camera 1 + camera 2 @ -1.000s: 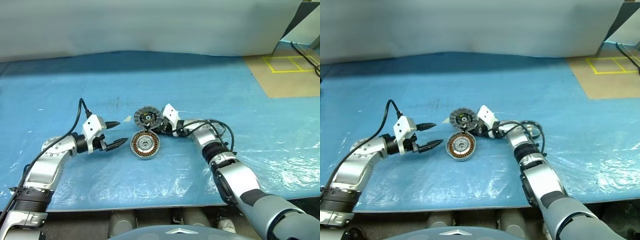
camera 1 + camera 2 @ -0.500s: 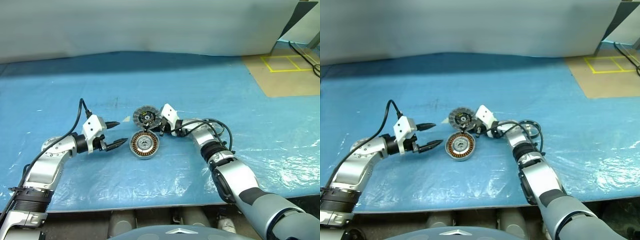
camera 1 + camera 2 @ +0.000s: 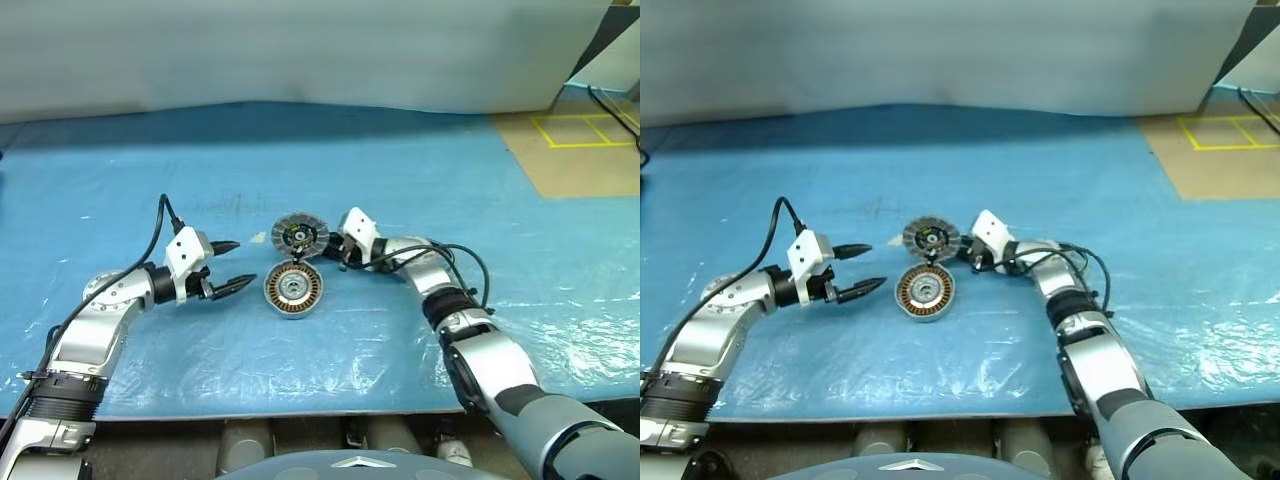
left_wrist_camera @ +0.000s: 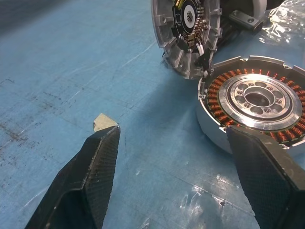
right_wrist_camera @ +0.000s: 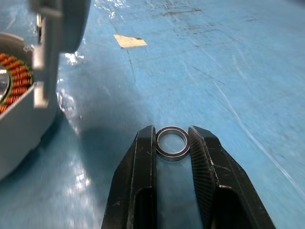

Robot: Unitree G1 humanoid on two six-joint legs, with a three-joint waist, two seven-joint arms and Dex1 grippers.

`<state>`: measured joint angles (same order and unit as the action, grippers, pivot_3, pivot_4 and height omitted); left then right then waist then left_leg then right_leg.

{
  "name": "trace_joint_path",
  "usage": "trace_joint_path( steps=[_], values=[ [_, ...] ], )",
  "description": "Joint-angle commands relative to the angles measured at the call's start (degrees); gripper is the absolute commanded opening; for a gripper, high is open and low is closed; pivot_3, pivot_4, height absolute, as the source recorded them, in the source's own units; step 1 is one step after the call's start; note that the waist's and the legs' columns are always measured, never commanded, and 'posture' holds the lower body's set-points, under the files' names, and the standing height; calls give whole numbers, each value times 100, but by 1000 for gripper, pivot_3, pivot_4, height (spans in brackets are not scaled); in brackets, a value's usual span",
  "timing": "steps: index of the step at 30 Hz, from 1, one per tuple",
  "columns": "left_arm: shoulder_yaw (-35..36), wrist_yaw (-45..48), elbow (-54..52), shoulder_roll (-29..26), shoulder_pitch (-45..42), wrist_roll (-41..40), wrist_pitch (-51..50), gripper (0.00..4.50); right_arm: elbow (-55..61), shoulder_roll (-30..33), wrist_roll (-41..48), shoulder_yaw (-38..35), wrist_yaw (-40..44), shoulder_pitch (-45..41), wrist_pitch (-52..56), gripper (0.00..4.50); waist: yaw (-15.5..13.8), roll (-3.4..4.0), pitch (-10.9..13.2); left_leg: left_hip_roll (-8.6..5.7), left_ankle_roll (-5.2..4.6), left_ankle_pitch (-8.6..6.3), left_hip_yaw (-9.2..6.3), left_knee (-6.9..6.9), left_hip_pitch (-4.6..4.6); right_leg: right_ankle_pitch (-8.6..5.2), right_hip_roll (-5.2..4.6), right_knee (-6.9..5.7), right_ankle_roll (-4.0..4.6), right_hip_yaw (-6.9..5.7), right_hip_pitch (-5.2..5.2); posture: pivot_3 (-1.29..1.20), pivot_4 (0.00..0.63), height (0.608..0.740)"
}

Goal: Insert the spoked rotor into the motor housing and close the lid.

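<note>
While the right tool [image 5: 172,143] pinches a small metal ring [image 5: 172,142], the left tool [image 3: 232,266] gapes wide; the motor housing [image 3: 292,289] lies just beside it, seemingly touching the tilted lid [image 3: 298,235] behind.

Lid [image 3: 931,238] leans tilted behind motor housing [image 3: 925,292] on blue sheet [image 3: 840,180].

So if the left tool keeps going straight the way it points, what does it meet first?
Most likely the motor housing: it lies just ahead of the open left tool, toward its right finger. The tilted grey disc sits farther on. Depth is uncertain.
</note>
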<state>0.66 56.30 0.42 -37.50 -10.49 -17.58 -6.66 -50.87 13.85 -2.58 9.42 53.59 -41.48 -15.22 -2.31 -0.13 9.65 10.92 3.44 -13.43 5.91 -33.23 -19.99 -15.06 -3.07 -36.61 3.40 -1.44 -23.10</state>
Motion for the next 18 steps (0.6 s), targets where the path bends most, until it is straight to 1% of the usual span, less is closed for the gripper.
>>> trace_joint_path(
  steps=[1,4,8,11,14,18],
  values=[
    [15,71,22,23,-126,8,128,3732,786,354,66,-39,112,415,353,623,-12,0,0,-1,0,0,0,0,0,0,0,1,0,0,0,0,150,740],
    [-36,126,54,63,-178,11,150,3732,1599,620,221,-70,213,743,738,623,-13,0,0,-6,1,0,0,0,-1,1,0,5,-1,0,0,0,150,740],
    [-77,210,57,75,-203,-5,158,3732,2902,998,500,-20,584,1274,1399,623,-13,-2,1,-12,2,0,0,5,-2,2,8,12,-4,0,1,0,150,740],
    [-104,248,32,78,-189,14,177,3732,3614,1255,567,23,746,1562,1717,623,13,-3,2,-12,3,0,0,12,-1,14,11,21,-25,0,1,0,150,740],
    [-145,268,14,97,-156,39,200,3732,4057,1417,625,56,857,1714,1909,623,16,-4,2,-12,5,0,0,16,0,15,12,25,-26,0,1,0,150,740],
    [-172,280,-28,124,-133,35,188,3732,4419,1429,739,85,900,1733,2082,623,8,-3,2,-13,6,0,0,16,-1,15,12,28,-27,0,2,0,150,740]
  ],
)
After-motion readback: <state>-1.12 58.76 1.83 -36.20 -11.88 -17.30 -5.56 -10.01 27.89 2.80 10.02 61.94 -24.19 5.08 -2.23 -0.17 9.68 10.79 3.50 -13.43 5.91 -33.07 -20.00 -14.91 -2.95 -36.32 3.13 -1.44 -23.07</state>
